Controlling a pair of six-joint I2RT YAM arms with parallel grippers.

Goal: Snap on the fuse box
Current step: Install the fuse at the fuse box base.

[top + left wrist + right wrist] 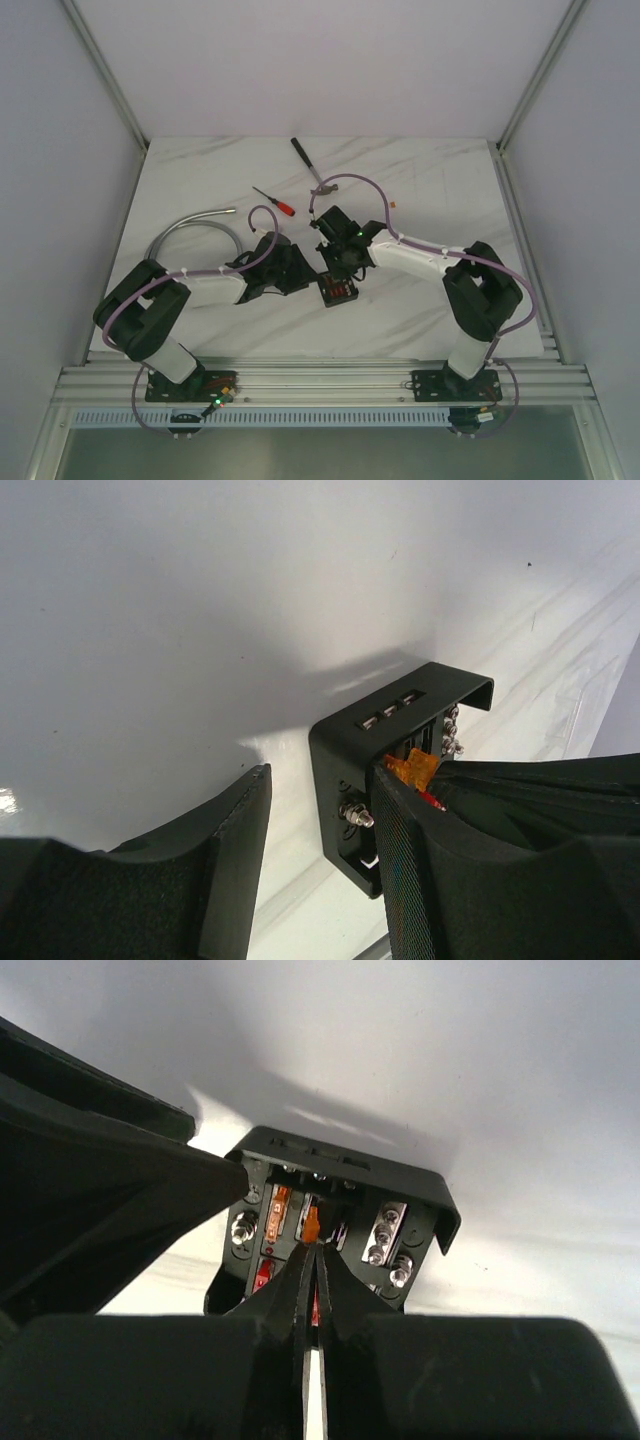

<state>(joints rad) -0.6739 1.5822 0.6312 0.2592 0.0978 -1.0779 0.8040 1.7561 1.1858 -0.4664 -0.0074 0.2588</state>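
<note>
Fuse box [340, 1155], fuses exposed, just ahead of the pinched-shut right gripper [312, 1250], tips at an orange fuse [311, 1223]; left gripper [320, 778] half-spread alongside; snap-on apparently pending.

The table [450, 200] holds one fuse box [339, 290], one red-handled screwdriver [275, 201], one black-handled tool [308, 165] and one bent metal hose [195, 228].

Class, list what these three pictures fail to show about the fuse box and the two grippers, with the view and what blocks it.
Top view: the fuse box is too small to count fuses; the right gripper covers its far edge.
Left wrist view: one finger of the left gripper hides most of the box's face.
Right wrist view: the shut tips hide whether they pinch the orange fuse.
</note>
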